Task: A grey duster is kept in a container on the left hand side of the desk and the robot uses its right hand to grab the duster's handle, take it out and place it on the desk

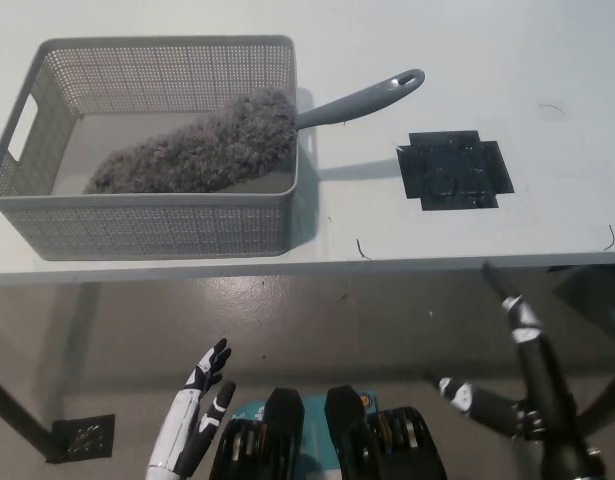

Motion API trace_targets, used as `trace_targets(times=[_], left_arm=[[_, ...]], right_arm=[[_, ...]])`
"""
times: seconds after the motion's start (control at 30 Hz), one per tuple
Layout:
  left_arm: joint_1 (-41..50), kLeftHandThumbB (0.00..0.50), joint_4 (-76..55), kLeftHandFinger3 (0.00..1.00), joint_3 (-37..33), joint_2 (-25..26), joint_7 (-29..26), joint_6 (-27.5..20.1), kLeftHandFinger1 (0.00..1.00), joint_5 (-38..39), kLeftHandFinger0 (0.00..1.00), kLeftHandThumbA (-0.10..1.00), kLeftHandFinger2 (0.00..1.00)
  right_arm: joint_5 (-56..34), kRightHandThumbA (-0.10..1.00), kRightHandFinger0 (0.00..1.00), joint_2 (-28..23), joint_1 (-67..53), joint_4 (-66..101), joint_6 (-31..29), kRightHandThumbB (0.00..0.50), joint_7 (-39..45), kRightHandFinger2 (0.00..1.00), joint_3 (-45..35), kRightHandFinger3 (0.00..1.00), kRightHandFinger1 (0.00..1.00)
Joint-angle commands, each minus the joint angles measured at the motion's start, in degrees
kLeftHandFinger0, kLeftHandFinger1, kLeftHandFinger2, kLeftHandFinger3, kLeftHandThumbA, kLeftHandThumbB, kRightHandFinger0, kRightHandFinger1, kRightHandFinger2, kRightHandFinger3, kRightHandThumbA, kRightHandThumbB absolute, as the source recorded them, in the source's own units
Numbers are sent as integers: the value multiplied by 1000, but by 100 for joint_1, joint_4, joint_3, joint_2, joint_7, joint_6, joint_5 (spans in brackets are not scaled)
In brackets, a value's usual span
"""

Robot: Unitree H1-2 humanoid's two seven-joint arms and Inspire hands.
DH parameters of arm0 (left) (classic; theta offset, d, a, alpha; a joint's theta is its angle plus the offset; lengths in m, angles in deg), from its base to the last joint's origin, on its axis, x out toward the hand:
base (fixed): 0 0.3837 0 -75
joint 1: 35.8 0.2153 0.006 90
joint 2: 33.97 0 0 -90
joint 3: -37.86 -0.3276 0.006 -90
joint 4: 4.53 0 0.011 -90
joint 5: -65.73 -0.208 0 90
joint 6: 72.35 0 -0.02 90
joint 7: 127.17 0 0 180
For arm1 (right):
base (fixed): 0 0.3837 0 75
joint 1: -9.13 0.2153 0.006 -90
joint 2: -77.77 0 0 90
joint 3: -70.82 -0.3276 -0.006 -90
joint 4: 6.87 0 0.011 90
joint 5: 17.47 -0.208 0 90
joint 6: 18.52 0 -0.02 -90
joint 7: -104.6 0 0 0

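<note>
Lying in the grey basket [147, 225], the grey duster [202, 150] has its handle [367, 100] poking over the basket's right rim, untouched. Reaching has begun: the black right hand [512, 375] moves well below the basket, fingers seemingly spread. It must rise to the handle. The white left hand [197, 415] rests low, fingers slightly apart.

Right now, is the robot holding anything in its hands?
No, nothing. The white left hand and black right hand are low, open and empty. The fluffy grey duster lies in the grey mesh basket.
</note>
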Motion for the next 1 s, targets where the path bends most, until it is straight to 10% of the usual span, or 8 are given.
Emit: trace_targets(times=[0.0, 0.3, 0.97], left_arm=[[-148, 86, -71, 1000, -9, 33, -194, -636, 1000, -173, 1000, 993, 1000], [-141, 75, -55, 1000, -24, 47, -182, -633, 1000, -207, 1000, 1000, 1000], [-47, 108, -126, 1000, -86, 79, -73, -603, 1000, -235, 1000, 1000, 1000]], right_arm=[[2254, 966, 1000, -84, 818, 2608, 1289, 375, 1363, 1000, -316, 1000, 1000], [3963, 751, 1000, 435, 2203, 2242, 1740, 426, 2285, 1000, 118, 1000, 1000], [4674, 700, 1000, 304, 3526, -127, 2276, 500, 1785, 1000, 739, 1000, 1000]])
